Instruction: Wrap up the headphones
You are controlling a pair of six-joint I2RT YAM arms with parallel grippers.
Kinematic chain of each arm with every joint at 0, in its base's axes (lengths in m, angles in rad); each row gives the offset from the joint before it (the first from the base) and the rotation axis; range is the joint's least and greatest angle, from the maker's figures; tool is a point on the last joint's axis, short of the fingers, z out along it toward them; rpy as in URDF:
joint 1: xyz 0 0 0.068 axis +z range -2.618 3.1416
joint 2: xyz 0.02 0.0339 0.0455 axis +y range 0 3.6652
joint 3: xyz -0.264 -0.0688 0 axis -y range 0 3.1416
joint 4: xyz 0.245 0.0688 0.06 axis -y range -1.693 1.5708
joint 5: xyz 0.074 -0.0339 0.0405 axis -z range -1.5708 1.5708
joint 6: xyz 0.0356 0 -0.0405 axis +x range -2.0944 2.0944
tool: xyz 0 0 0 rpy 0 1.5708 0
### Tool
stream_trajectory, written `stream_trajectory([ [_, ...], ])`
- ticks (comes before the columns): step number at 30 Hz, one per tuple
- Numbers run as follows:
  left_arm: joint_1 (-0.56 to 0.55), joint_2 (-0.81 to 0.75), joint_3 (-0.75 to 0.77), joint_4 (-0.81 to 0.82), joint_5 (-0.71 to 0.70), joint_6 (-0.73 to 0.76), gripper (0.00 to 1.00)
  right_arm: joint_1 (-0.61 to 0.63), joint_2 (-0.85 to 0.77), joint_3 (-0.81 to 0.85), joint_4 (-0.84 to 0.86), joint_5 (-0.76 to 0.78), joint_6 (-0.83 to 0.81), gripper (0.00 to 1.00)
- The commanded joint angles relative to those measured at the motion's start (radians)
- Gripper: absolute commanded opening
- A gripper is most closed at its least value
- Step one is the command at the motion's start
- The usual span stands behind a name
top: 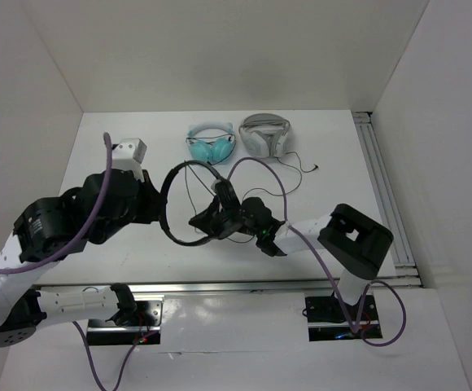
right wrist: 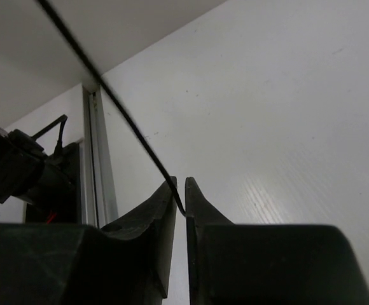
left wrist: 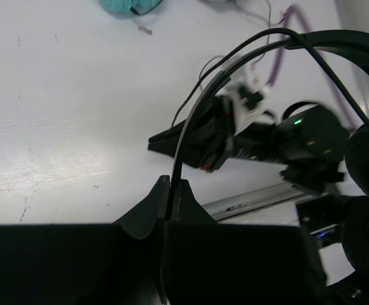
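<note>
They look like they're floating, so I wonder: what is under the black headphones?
Through the headband loop of the black headphones, only white table and thin cable show. Near the ear pads, the right gripper crowds the top view, so the table beneath them is hidden.

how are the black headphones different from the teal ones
Colour: the black headphones are black with a thin headband; the teal headphones are teal and look chunkier. State: the black headphones are gripped, the left gripper shut on the headband and the right gripper slightly open around the cable; the teal headphones lie untouched at the far side of the table. Both have a headband and two ear pads.
</note>
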State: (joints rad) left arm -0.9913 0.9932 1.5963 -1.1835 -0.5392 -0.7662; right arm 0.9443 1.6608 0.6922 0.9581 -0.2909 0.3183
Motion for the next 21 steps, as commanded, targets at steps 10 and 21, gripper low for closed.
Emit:
stream_trajectory([
  [10,0.009,0.065,0.183,0.009,-0.130,-0.136,0.00,-0.013,0.295,0.101,0.235,-0.091,0.125,0.23],
  [21,0.218,0.180,0.421,-0.151,-0.113,-0.015,0.00,-0.022,0.266,-0.133,0.364,0.013,0.136,0.00],
])
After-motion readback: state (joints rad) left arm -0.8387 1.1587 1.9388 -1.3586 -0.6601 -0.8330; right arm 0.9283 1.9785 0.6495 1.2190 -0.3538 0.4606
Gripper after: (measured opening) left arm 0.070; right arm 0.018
